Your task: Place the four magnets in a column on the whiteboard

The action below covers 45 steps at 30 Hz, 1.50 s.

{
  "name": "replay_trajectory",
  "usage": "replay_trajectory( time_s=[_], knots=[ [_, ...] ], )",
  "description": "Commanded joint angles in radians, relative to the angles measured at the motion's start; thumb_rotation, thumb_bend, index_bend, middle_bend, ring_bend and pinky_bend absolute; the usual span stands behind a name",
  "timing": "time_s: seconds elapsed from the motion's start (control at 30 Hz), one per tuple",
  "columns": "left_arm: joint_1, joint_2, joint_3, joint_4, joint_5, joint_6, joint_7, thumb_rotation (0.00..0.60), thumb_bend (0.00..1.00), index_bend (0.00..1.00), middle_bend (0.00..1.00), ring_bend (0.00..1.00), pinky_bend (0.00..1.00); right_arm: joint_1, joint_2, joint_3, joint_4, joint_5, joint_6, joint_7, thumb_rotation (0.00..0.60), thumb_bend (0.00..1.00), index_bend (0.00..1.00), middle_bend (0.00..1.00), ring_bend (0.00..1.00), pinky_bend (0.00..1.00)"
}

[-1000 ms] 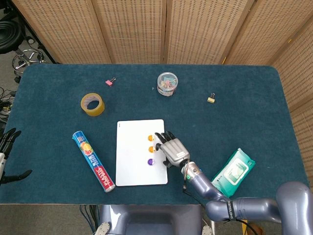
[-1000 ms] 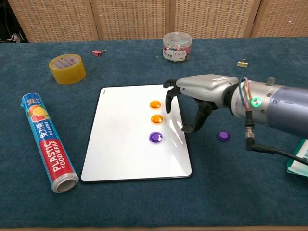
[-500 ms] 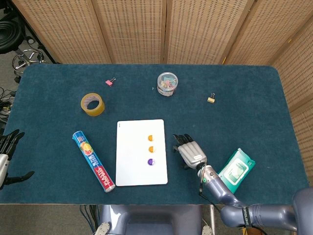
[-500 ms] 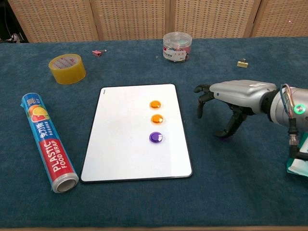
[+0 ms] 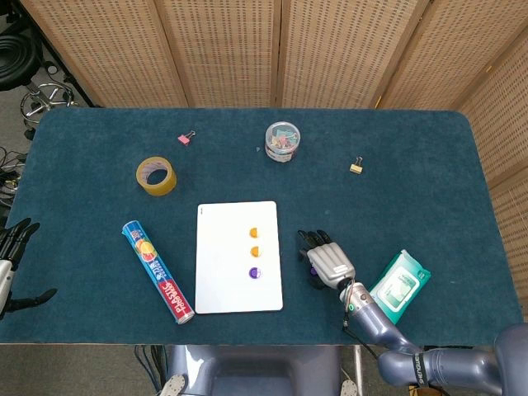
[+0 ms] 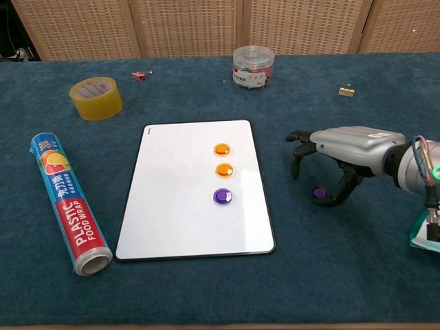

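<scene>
The whiteboard lies flat in the middle of the table. On its right half two orange magnets and a purple magnet stand in a column. A second purple magnet lies on the cloth to the right of the board. My right hand arches over it, fingers on one side and thumb on the other, not closed on it. My left hand shows at the left edge in the head view, off the table, with its fingers spread and holding nothing.
A yellow tape roll and a plastic wrap roll lie left of the board. A jar of clips, a pink binder clip and a gold binder clip sit at the back. A wet-wipes pack lies right of my right hand.
My right hand moved rightward off the whiteboard's edge and came down over the purple magnet on the cloth. The three magnets on the board stayed put.
</scene>
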Motion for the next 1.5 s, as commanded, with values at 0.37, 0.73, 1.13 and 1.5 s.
replay_trajectory(
  time_s=[0.37, 0.73, 1.13, 1.5],
  knots=[
    [0.000, -0.003, 0.000, 0.000, -0.004, -0.001, 0.003, 0.600, 0.00, 0.00, 0.00, 0.00, 0.00, -0.028, -0.019, 0.009, 0.053, -0.023, -0.015, 0.035, 0.600, 0.31, 0.40, 0.00, 0.00, 0.00],
    [0.001, -0.007, 0.001, -0.003, -0.004, 0.001, 0.012, 0.600, 0.00, 0.00, 0.00, 0.00, 0.00, -0.051, -0.026, 0.014, 0.087, -0.045, -0.034, 0.075, 0.600, 0.31, 0.41, 0.00, 0.00, 0.00],
    [0.001, -0.011, 0.000, -0.005, -0.014, -0.004, 0.023, 0.600, 0.00, 0.00, 0.00, 0.00, 0.00, -0.061, -0.034, 0.026, 0.114, -0.058, -0.055, 0.094, 0.600, 0.31, 0.45, 0.00, 0.00, 0.00],
    [0.000, -0.013, 0.002, -0.006, -0.013, -0.006, 0.029, 0.600, 0.00, 0.00, 0.00, 0.00, 0.00, -0.069, -0.039, 0.033, 0.118, -0.065, -0.059, 0.098, 0.600, 0.32, 0.53, 0.00, 0.00, 0.00]
  ],
)
